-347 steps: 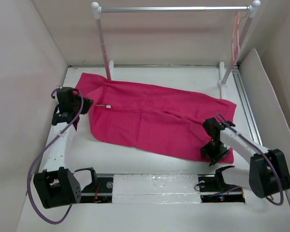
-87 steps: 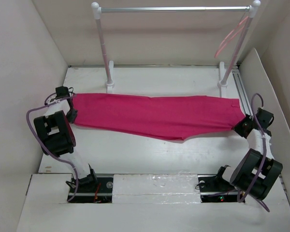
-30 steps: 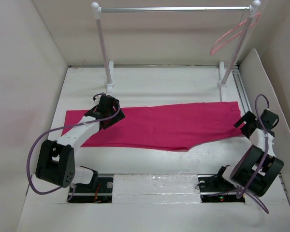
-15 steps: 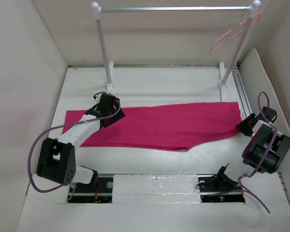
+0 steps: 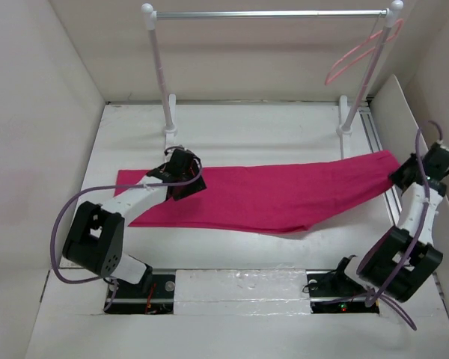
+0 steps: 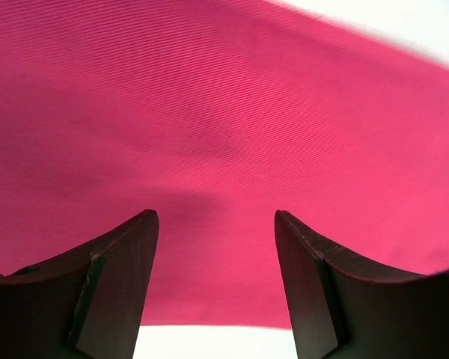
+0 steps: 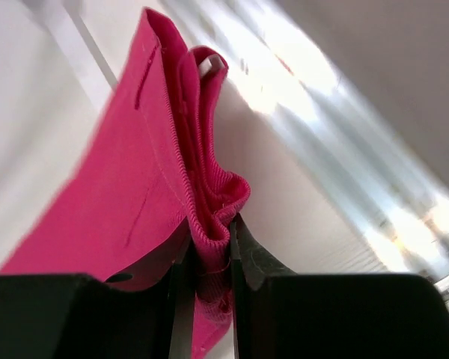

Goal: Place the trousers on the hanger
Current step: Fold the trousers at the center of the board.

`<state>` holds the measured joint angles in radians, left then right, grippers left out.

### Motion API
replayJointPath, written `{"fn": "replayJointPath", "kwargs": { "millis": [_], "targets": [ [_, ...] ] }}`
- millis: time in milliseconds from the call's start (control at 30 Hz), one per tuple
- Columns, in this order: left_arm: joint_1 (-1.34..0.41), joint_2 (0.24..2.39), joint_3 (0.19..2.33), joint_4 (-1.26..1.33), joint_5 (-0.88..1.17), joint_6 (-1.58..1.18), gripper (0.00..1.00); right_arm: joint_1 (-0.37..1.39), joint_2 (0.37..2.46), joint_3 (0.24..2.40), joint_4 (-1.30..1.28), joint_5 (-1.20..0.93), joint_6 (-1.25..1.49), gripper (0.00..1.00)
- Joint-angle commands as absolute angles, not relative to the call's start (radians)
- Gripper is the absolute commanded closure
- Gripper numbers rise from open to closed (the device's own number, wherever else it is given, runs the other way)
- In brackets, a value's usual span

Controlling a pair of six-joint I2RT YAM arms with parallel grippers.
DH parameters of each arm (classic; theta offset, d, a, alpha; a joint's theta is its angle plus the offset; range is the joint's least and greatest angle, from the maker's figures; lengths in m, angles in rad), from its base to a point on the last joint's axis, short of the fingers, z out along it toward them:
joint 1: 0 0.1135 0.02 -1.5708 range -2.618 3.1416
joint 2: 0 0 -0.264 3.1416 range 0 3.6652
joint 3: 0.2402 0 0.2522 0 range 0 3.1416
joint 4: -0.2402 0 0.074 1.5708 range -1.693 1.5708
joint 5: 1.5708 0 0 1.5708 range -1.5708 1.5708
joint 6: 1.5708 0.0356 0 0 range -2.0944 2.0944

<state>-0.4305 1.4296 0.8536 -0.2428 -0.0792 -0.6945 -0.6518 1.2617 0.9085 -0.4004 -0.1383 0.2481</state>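
Observation:
The magenta trousers (image 5: pixel 269 196) lie folded into a long band across the table, and their right end is raised off the surface. My right gripper (image 5: pixel 399 176) is shut on that end; the right wrist view shows a bunched fold of the trousers (image 7: pixel 135 172) pinched in the right gripper (image 7: pixel 209 250). My left gripper (image 5: pixel 181 183) hovers low over the left part of the band. Seen from its wrist, the left gripper (image 6: pixel 217 224) is open, with flat cloth of the trousers (image 6: pixel 224 112) under it and nothing between its fingers. The pale-pink hanger (image 5: pixel 357 54) hangs tilted at the right end of the rack bar.
A rack with white posts (image 5: pixel 159 67) and a silver bar (image 5: pixel 269 13) stands at the back of the table. Pale walls close in on the left, back and right. A metal rail (image 5: pixel 380 142) runs along the right side, close to my right gripper.
My right gripper has shut on the trousers' right end and carried it up and to the right. The cloth slid right, and my left gripper moved a little right over it.

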Motion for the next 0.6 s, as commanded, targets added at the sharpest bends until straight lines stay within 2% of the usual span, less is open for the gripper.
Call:
{"fn": "replayJointPath", "kwargs": {
  "millis": [0,100,267,400,500,567],
  "targets": [
    [-0.523,1.473,0.905,-0.241,-0.051,-0.687,0.41,-0.709,1.189,1.112,-0.382,-0.097,0.147,1.0],
    [-0.596,1.52,0.937,-0.238,-0.02,-0.698,0.41,-0.709,1.177,1.245,-0.466,-0.118,0.098,1.0],
    [-0.725,1.615,1.093,-0.297,-0.043,-0.667,0.4,-0.658,1.111,1.318,-0.495,-0.156,0.062,1.0],
    [-0.746,1.635,1.199,-0.353,-0.035,-0.66,0.4,-0.464,1.078,1.339,-0.506,-0.181,0.041,1.0],
    [-0.692,1.567,1.242,-0.376,-0.054,-0.635,0.39,-0.3,1.043,1.316,-0.5,-0.213,0.07,1.0],
    [-0.629,1.522,1.261,-0.39,-0.078,-0.605,0.39,-0.194,1.026,1.305,-0.499,-0.151,0.11,1.0]
  ]
}}
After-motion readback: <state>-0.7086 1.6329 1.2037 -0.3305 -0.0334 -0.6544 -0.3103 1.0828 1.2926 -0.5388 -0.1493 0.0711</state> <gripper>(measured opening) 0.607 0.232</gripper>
